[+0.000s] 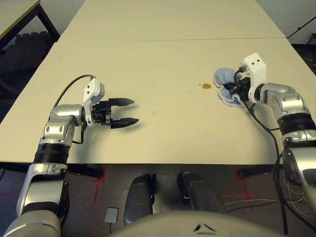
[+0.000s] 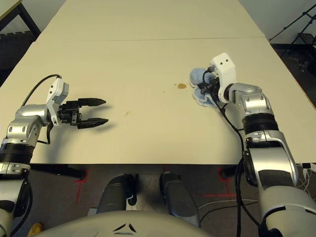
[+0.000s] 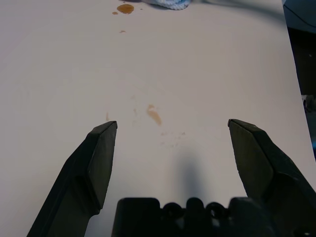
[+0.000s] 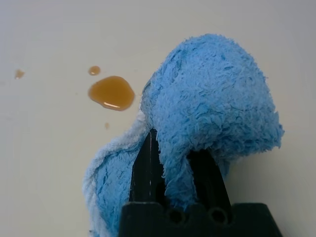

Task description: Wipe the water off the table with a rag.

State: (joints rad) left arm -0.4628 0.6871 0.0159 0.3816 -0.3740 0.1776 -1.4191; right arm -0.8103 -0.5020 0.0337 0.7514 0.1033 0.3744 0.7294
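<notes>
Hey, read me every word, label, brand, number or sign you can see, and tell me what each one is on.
No readable text anywhere: no words, numbers or brands.
The robot's white wrist housings carry only small dark dots, not lettering.

Red tape (image 1: 98, 180) marks the dark grey floor (image 1: 168, 170); a pale wall (image 2: 247, 12) rises behind, near a smaller black-legged table (image 1: 12, 15).

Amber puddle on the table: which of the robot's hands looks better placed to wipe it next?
Right. The right hand grips the blue rag, right beside the puddle; the left hand is open, empty and farther off.
</notes>
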